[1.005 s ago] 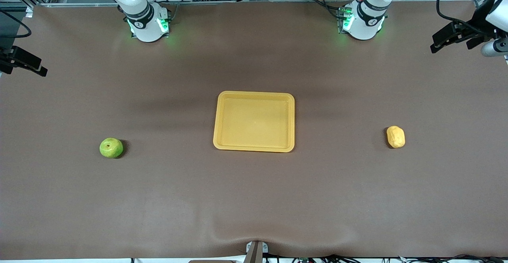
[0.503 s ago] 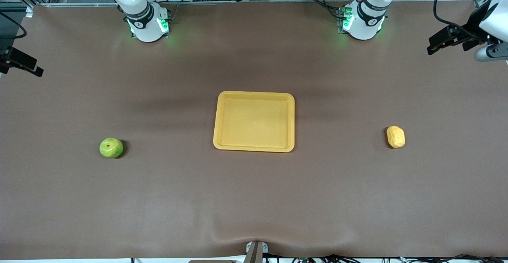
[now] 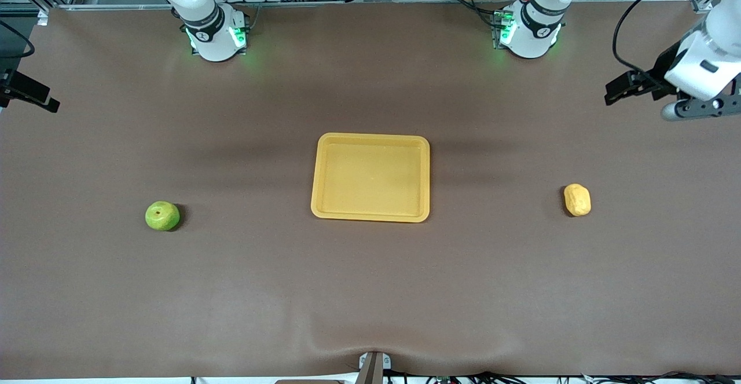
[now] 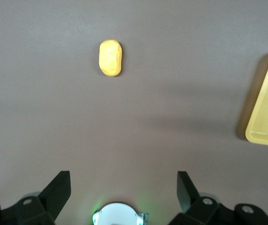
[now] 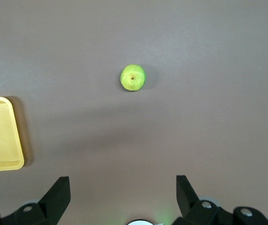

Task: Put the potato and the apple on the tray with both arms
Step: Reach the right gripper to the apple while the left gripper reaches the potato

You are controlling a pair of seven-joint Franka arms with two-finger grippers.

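Note:
The yellow-orange tray [image 3: 370, 137] lies empty at the table's middle. The green apple [image 3: 162, 216] sits on the brown mat toward the right arm's end, the potato [image 3: 577, 200] toward the left arm's end. My left gripper [image 3: 619, 90] hangs open and empty over the mat at the left arm's end, apart from the potato. Its wrist view shows the potato [image 4: 110, 57] and a tray corner [image 4: 267, 110] past the open gripper [image 4: 123, 190]. My right gripper [image 3: 43, 99] is open and empty over the right arm's end; its wrist view shows the apple [image 5: 133, 77], the tray [image 5: 0, 136] and the open gripper [image 5: 122, 190].
The two arm bases with green lights [image 3: 217, 33] [image 3: 527, 30] stand along the table's edge farthest from the front camera. A bracket [image 3: 373, 366] sits at the nearest edge. Racks and cables lie off the table past the bases.
My left arm has swung farther in over the table, toward the potato's side. My right gripper has shifted slightly at the view's edge. Apple, potato and tray have not moved.

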